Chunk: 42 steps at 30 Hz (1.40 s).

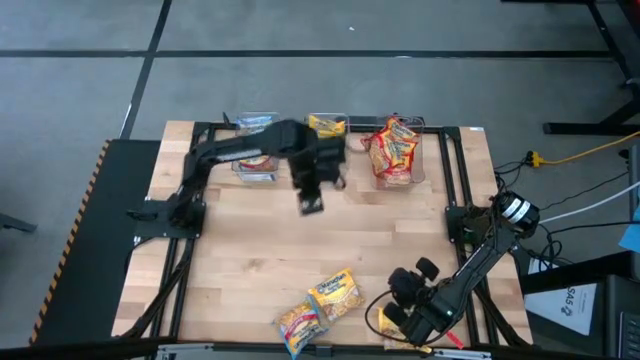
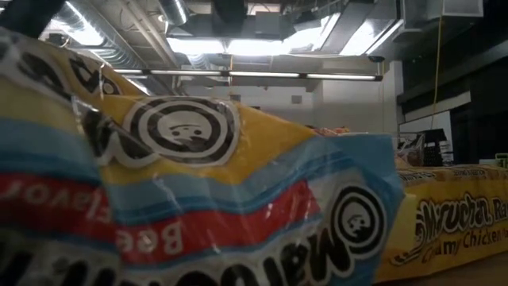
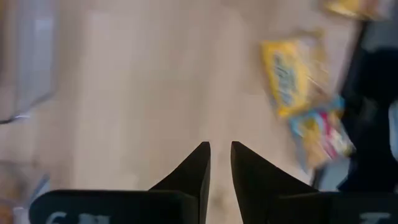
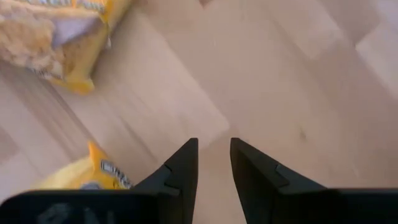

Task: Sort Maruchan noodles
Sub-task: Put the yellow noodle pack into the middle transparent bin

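Two Maruchan packets lie flat near the table's near edge: a yellow one (image 1: 335, 293) and a blue-and-red-trimmed one (image 1: 300, 322) that fills the low view (image 2: 198, 199). A third, yellow, (image 1: 383, 320) lies partly under the right arm. More packets sit in the far bins. My left gripper (image 1: 310, 200) hovers over bare wood at mid-table, its fingers (image 3: 221, 149) nearly together with nothing between them. My right gripper (image 1: 402, 288) waits low at the near right with fingers (image 4: 214, 146) close together and empty, beside a yellow packet (image 4: 93, 174).
Three clear bins stand along the far edge: the left one (image 1: 255, 152), the middle one (image 1: 328, 125) with a yellow packet, and the right one (image 1: 395, 150) piled with red-trimmed packets. Bare wood (image 1: 260, 250) lies between the bins and the near packets. Black frame rails run along both sides.
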Available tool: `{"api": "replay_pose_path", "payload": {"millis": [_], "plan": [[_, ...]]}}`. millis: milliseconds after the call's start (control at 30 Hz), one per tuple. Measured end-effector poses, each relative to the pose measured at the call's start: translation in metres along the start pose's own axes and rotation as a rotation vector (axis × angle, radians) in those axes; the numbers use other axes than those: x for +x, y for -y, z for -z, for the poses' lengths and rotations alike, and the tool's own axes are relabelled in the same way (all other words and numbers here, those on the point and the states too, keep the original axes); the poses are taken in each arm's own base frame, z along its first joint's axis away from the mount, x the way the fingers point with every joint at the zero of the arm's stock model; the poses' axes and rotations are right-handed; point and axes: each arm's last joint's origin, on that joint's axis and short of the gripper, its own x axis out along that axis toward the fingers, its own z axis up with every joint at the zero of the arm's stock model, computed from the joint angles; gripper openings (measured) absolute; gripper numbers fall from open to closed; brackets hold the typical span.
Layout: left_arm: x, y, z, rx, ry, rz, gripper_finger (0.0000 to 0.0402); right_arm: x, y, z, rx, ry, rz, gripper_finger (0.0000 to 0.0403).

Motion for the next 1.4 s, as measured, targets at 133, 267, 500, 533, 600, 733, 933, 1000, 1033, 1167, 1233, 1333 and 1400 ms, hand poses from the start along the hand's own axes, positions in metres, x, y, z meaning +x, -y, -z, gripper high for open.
{"api": "replay_pose_path", "payload": {"millis": [133,267,500,533,600,733,933,1000,1033,1167,1233,1333,1400], "plan": [[0.007,0.042,0.03,0.113,-0.054,-0.061,0.0059,0.0,0.0,-0.001,-0.032,0.034,0.001,0.0097],[0.012,0.079,0.085,0.199,-0.097,-0.203,0.0059,0.0,0.001,-0.001,-0.055,0.034,0.008,0.0097],[0.018,0.098,0.196,0.113,-0.03,-0.242,0.0056,0.001,0.0,-0.004,-0.046,0.041,0.007,0.0097],[0.019,0.098,0.209,0.108,0.018,-0.22,0.0054,0.002,0.0,-0.007,-0.036,0.042,0.005,0.0097],[0.023,0.094,0.232,0.091,0.101,-0.17,0.0049,0.005,0.0,-0.011,-0.021,0.042,0.005,0.0097],[0.035,0.079,0.265,0.049,0.247,-0.121,0.0037,0.011,-0.002,-0.025,-0.045,0.028,-0.004,0.0097],[0.065,0.056,0.287,0.015,0.386,-0.101,0.003,0.025,-0.006,-0.058,-0.231,0.004,-0.07,0.0097],[0.074,0.053,0.287,-0.011,0.424,-0.093,0.0032,0.031,-0.007,-0.07,-0.275,-0.006,-0.103,0.0097],[0.077,0.052,0.287,-0.028,0.439,-0.096,0.0032,0.033,-0.008,-0.076,-0.285,-0.007,-0.118,0.0097],[0.082,0.053,0.285,-0.057,0.465,-0.07,0.0032,0.043,-0.004,-0.099,-0.268,-0.03,-0.153,0.0097],[0.083,0.055,0.283,-0.049,0.471,-0.062,0.0032,0.048,-0.003,-0.11,-0.27,-0.051,-0.19,0.01],[0.082,0.055,0.283,-0.035,0.476,-0.06,0.0033,0.051,-0.006,-0.122,-0.291,-0.023,-0.269,0.0117],[0.082,0.055,0.283,-0.035,0.476,-0.061,0.0033,0.052,-0.007,-0.128,-0.279,-0.011,-0.301,0.0136]]}}
